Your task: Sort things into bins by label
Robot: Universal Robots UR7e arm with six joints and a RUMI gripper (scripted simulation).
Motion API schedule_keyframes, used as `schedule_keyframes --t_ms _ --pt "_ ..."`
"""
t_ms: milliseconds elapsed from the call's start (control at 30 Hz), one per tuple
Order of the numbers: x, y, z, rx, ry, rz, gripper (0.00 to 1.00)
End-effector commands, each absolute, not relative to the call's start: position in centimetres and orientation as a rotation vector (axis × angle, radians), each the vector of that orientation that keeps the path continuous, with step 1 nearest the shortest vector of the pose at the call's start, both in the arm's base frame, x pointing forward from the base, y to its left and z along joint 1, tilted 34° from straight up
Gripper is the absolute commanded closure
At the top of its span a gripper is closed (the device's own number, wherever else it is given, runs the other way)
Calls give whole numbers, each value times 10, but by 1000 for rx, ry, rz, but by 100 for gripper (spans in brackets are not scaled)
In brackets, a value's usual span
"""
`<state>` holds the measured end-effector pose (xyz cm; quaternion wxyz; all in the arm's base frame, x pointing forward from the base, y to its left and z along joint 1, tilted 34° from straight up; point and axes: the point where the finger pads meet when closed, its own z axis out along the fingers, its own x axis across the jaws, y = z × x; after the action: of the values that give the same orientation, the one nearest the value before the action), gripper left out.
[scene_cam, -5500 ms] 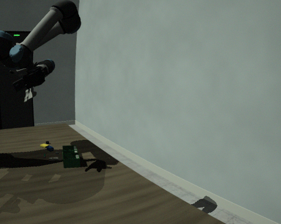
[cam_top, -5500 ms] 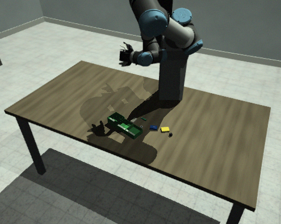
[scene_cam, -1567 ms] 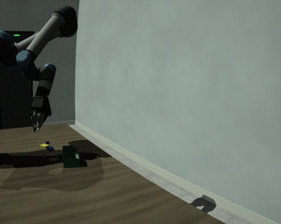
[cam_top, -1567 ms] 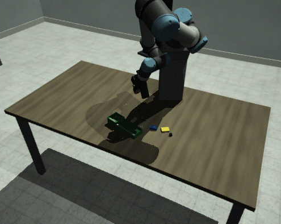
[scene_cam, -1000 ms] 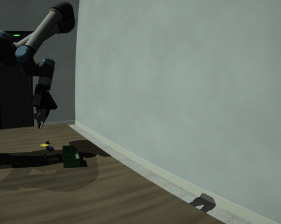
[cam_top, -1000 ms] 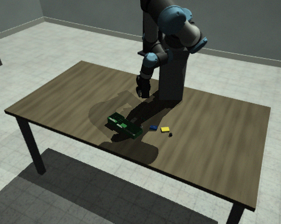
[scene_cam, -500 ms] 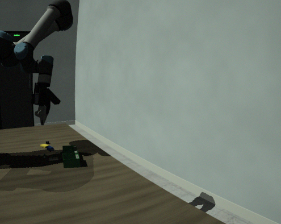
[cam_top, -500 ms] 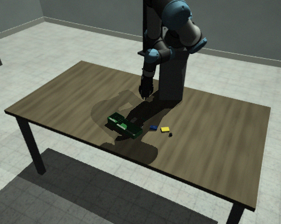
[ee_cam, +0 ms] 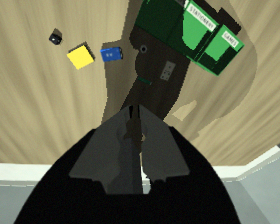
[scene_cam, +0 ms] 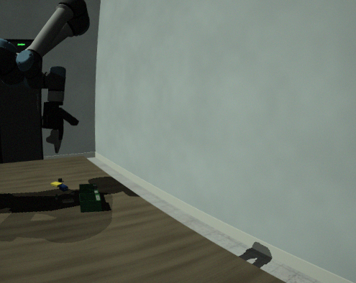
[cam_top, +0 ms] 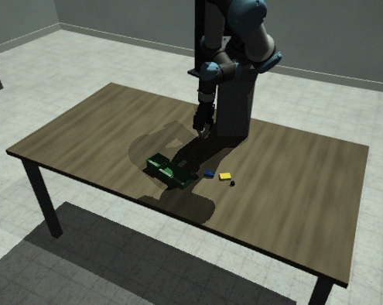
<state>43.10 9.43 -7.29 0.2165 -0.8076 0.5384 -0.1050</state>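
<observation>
My gripper (cam_top: 203, 135) (scene_cam: 57, 151) (ee_cam: 135, 106) is shut and empty, high above the table. A joined row of upright green bins has a GAMES bin (ee_cam: 229, 39), a STATIONERY bin (ee_cam: 200, 16) and a third, dark bin (ee_cam: 153, 20) whose label is hidden. In shadow beside them lie a grey dotted block (cam_top: 182, 163) (ee_cam: 167, 71), a small dark round thing (cam_top: 193, 173) (ee_cam: 143, 49) and a thin green piece (ee_cam: 144, 80). Farther off lie a blue block (cam_top: 209, 174) (ee_cam: 111, 54), a yellow block (cam_top: 225, 176) (ee_cam: 81, 57) and a small black thing (cam_top: 232, 183) (ee_cam: 55, 38).
The wooden table (cam_top: 298, 193) (scene_cam: 133, 251) carries the bins and loose things near its middle. The arm's dark pedestal (cam_top: 234, 104) stands at the back edge, close beside the gripper. The arm's shadow darkens the bins and the things next to them.
</observation>
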Motion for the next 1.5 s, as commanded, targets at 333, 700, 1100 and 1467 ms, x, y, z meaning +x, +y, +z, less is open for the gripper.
schedule_keyframes --t_ms 333,700,1100,1467 --pt "430 126 -42 -1966 1628 -185 96" --pt "431 125 -42 -1967 1628 -186 96" --pt "475 79 -77 -1762 1835 -101 96" --pt "517 33 -113 -1764 1835 -100 96"
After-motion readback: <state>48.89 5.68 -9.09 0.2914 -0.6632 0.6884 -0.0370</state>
